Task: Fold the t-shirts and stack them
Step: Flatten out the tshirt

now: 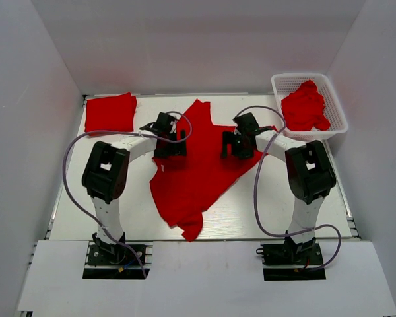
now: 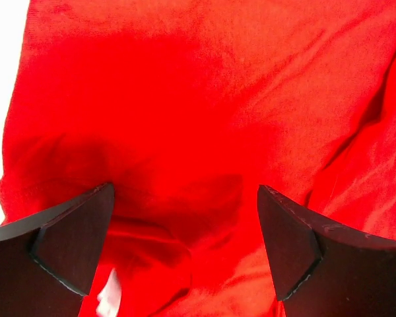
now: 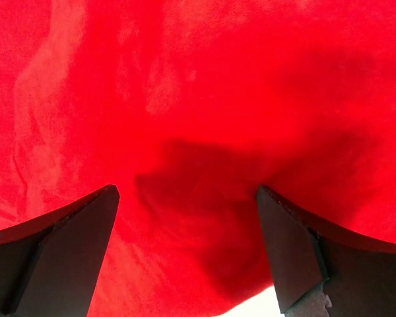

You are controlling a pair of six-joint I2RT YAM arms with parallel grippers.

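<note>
**White-walled bay: one shirt done, one in hand, a heap to go**

White walls (image 1: 53,66) enclose a pale, smooth table (image 1: 129,205). At the upper left of the overhead view one folded t-shirt (image 1: 110,113) is laid as a flat, near-square packet, so the stack can be judged as begun with a single piece. At centre frame a spread t-shirt (image 1: 195,178) is draped unevenly, with one pointed corner reaching toward the bottom and another toward the top. It is not yet brought to a tidy shape. At the upper right, crumpled t-shirts (image 1: 305,105) are heaped in a white plastic lattice basket (image 1: 336,105); their number cannot be told. Most of the work is therefore judged to be left.

The left gripper (image 1: 169,146) and right gripper (image 1: 236,145) are poised over the upper part of the spread t-shirt, jaws held wide apart, nothing pinched. Whether the cloth is touched cannot be told. In both wrist views the fabric is shown as soft, matte, bright red and unprinted, with shallow creases and shadows between the dark wedge-shaped fingers (image 2: 72,244).
</note>
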